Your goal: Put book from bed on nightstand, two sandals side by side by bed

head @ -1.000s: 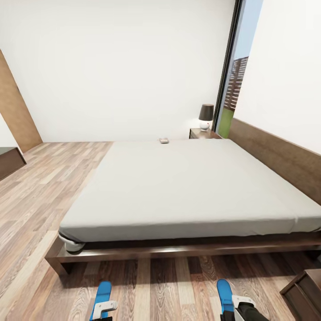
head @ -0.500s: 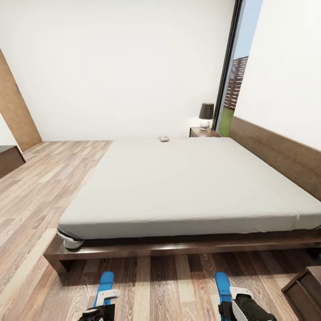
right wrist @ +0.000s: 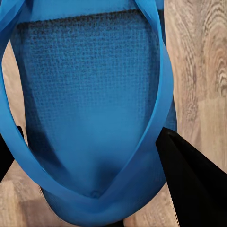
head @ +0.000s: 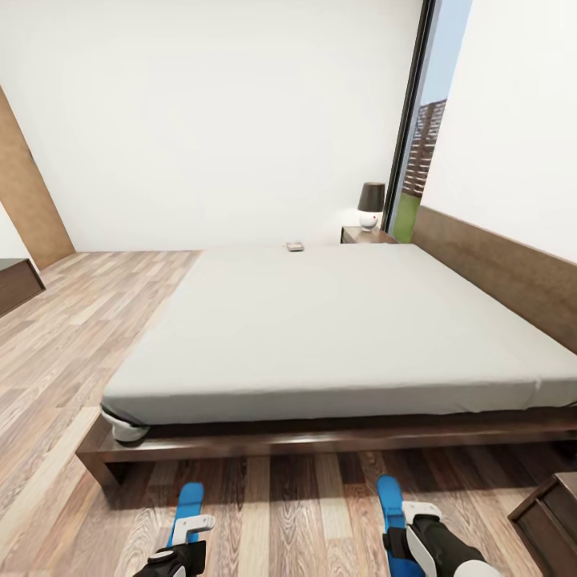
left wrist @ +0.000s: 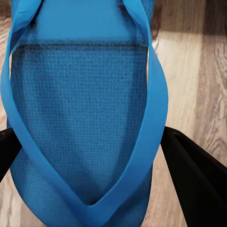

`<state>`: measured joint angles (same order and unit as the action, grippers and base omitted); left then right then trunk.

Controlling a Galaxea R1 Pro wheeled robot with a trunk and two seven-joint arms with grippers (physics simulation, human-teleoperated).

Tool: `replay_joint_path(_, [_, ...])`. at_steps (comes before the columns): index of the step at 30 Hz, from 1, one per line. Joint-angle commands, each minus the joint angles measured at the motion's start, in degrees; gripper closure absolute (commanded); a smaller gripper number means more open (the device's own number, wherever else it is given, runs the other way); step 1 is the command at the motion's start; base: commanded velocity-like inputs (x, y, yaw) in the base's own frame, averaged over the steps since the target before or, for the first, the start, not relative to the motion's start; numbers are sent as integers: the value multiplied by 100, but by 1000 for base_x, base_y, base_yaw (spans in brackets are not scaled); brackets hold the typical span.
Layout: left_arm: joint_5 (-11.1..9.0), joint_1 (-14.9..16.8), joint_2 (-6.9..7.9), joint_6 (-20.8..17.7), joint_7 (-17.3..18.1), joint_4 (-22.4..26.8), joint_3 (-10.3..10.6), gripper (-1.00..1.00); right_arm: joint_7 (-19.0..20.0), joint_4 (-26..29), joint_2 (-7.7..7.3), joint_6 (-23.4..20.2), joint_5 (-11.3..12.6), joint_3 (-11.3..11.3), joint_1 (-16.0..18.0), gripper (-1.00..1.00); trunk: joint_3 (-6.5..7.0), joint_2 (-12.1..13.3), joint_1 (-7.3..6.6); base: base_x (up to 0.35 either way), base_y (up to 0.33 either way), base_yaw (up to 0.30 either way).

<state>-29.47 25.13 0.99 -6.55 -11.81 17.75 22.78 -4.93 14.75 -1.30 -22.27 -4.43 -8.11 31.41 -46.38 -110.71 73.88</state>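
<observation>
The two sandals are each carried by an arm, over the plank floor (head: 296,497) in front of the bed's near side. The left sandal (head: 189,506) sits between the black fingers (left wrist: 196,172) of the left gripper (head: 186,538), and the right sandal (head: 390,505) sits between those of the right gripper (head: 413,533). In both wrist views the dark fingers press against the blue sole edges, so each gripper looks clamped on its sandal. The sandals point toward the bed (head: 336,328) and are well apart from each other.

The book (head: 295,248) is, I think, the small flat thing lying at the far edge of the mattress, though it is too small here to read the cover. Just beyond that far edge stands a nightstand (head: 362,236) with a lamp (head: 370,205) on it, and a second dark cabinet corner (head: 553,521) shows near the right arm.

By my judgement, the sandal step is close to its placing. The main risk is the wide gap: if both are let go where they are, they would land apart and not side by side. A sandal might also tip or skew on release, since the grip is at one end only. The right arm should also mind the cabinet beside it.
</observation>
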Motion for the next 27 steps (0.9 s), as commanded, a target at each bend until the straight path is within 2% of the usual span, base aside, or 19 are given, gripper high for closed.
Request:
replay_joint_path(1, [-38,1,6,-29,-42,18,50,100,-3,11,5,-33,-42,-18,3,100,-24,-44,22,0,0,0])
replay_joint_path(10, [-29,1,7,-13,-41,18,53,100,1,8,15,-32,-33,58,5,100,-185,-405,219,0,0,0])
replay_joint_path(18, [-24,1,7,164,-41,18,56,100,7,2,16,-32,-32,63,6,100,-329,-726,395,0,0,0])
replay_joint_path(27, [-30,10,5,113,-89,55,60,100,9,9,16,-32,-32,71,6,100,-490,-1087,593,0,0,0])
